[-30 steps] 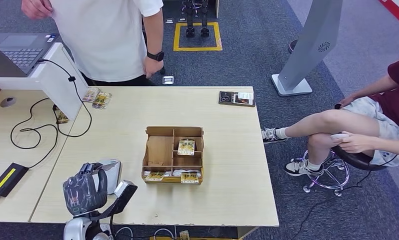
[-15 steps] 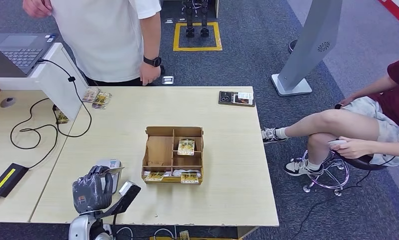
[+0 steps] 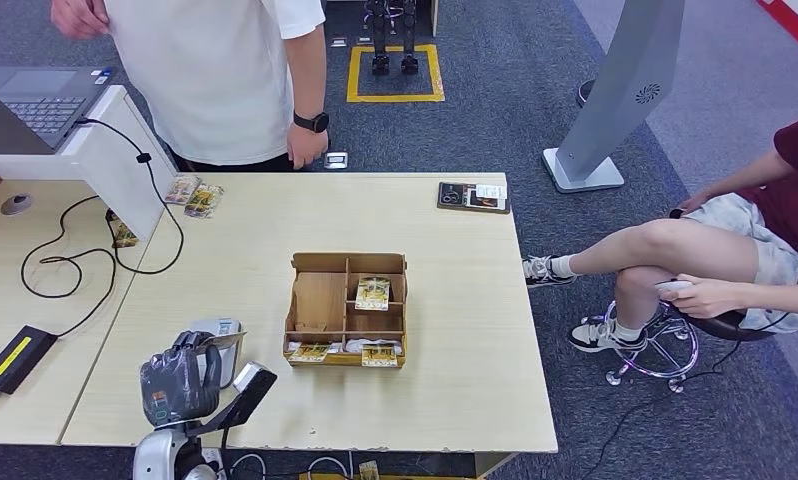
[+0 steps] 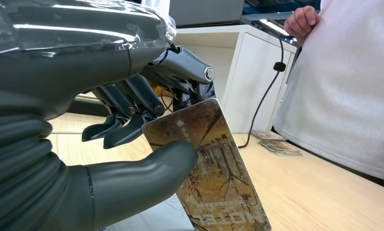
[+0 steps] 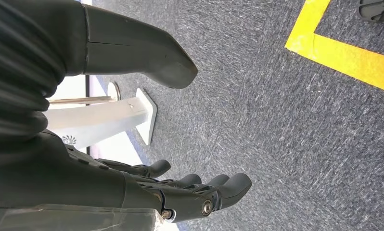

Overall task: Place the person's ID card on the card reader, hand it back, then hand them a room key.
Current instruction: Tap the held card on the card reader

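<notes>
My left hand [image 3: 180,383] hovers near the table's front left edge and pinches a brown tree-printed ID card [image 4: 214,173] between thumb and fingers. The card stands tilted, just over the grey-white card reader [image 3: 225,333], which the hand partly hides. I cannot tell whether card and reader touch. A person in a white shirt [image 3: 215,80] stands at the table's far side. Room key cards [image 3: 372,292] lie in a wooden divided box [image 3: 320,300] at the table's middle. My right hand [image 5: 180,192] hangs over the carpet, fingers apart and holding nothing.
More cards [image 3: 195,193] lie at the far left corner, a dark phone-like object [image 3: 473,196] at the far right. Cables [image 3: 65,260] and a laptop [image 3: 25,100] occupy the side desk to the left. Another person [image 3: 735,250] sits at the right.
My left hand has sunk with the card towards the reader. The standing person's arm shifted a little at the table's far edge.
</notes>
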Available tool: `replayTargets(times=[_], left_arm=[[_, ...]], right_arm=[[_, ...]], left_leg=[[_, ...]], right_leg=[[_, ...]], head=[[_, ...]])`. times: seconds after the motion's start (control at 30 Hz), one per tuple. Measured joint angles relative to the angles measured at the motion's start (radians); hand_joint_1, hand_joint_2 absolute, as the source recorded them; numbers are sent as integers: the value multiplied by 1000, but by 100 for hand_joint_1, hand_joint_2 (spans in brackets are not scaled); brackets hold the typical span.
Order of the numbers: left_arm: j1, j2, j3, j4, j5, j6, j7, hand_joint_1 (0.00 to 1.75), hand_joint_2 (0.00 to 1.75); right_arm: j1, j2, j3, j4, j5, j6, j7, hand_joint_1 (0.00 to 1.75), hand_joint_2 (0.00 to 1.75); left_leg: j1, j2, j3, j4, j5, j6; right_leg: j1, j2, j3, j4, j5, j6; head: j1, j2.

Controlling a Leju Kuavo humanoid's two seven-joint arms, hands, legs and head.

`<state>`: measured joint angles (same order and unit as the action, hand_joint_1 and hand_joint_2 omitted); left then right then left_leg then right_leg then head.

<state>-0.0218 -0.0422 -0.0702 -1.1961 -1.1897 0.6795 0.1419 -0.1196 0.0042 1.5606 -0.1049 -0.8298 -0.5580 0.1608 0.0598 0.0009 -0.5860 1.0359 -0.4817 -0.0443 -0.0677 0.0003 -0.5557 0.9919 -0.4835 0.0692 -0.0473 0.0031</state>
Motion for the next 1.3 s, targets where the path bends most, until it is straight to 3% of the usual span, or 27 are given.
replayTargets(times=[0.3, 0.83, 1.3], left_arm=[[0, 2, -3, 2, 8, -29, 3, 175, 175], [-11, 17, -37, 35, -10, -134, 85, 175, 175], [-16, 19, -45, 42, -10, -126, 88, 175, 175]], right_arm=[[0, 0, 0, 0, 0, 1, -2, 0, 175], [-1, 0, 0, 0, 16, 1, 4, 0, 175], [-1, 0, 0, 0, 18, 3, 4, 0, 175]], left_leg=[[0, 0, 0, 0, 0, 0], [0, 0, 0, 0, 0, 0], [0, 0, 1, 0, 0, 0]], right_leg=[[0, 0, 0, 0, 0, 0], [0, -1, 1, 0, 0, 0], [0, -1, 2, 0, 0, 0]], head=[[0, 0], [0, 0], [0, 0]])
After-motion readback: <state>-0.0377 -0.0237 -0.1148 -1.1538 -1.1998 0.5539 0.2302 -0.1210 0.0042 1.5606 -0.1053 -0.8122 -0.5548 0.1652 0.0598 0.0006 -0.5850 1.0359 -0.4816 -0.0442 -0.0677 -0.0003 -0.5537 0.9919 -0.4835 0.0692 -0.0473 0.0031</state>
